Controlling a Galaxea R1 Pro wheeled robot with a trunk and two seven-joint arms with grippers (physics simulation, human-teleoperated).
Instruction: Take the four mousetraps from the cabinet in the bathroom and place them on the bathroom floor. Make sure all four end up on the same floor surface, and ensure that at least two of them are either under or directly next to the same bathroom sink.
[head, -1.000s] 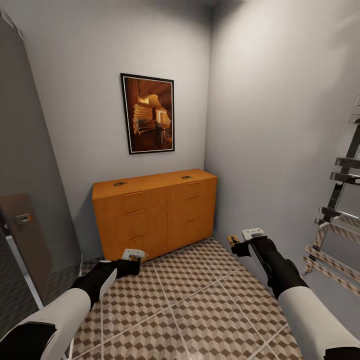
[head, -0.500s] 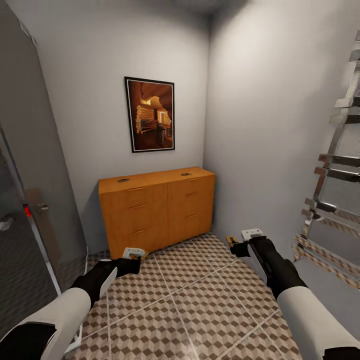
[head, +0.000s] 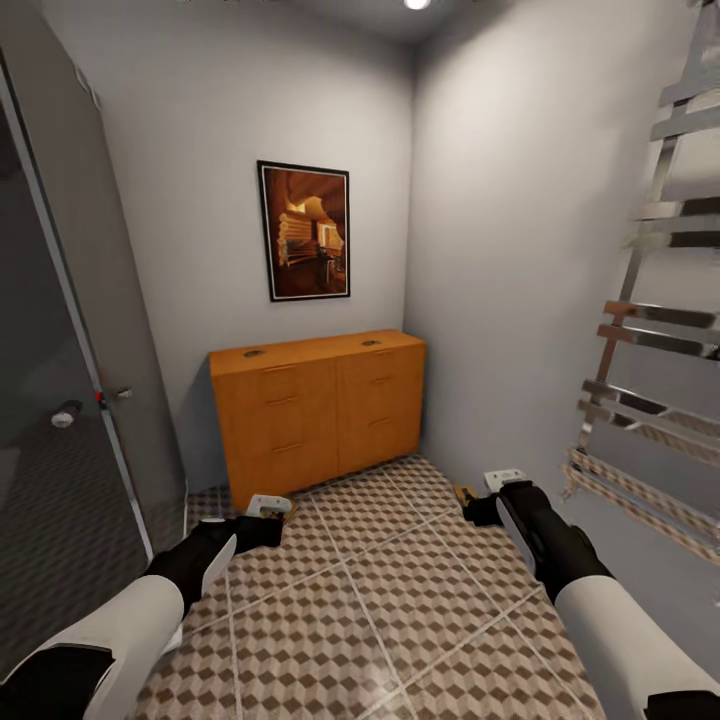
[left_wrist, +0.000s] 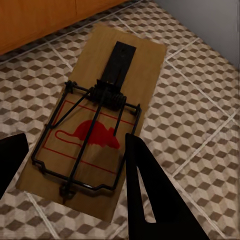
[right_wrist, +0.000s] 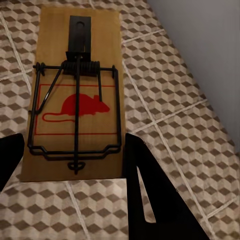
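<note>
I hold two mousetraps, one in each gripper, both above the cube-patterned bathroom floor (head: 380, 600). My left gripper (head: 281, 517) is shut on a tan wooden mousetrap (head: 287, 511). The left wrist view shows that mousetrap (left_wrist: 100, 120) with its black wire spring and red mouse print, between the dark fingers (left_wrist: 145, 195) of the left gripper (left_wrist: 75, 175). My right gripper (head: 468, 500) is shut on another mousetrap (head: 462, 492), and the same mousetrap (right_wrist: 75, 100) sits in the right gripper (right_wrist: 75, 170) in the right wrist view. The cabinet is in view and the sink is out of view.
An orange wooden cabinet (head: 320, 410) stands against the far wall under a framed picture (head: 306, 232). A glass shower partition (head: 60, 400) runs along the left. A chrome towel ladder (head: 650, 380) hangs on the right wall. Tiled floor lies between my arms and the cabinet.
The whole view has shifted: the camera has turned and pulled back, showing more of the glass partition and the towel ladder. Both arms keep their pose, each still holding its mousetrap.
</note>
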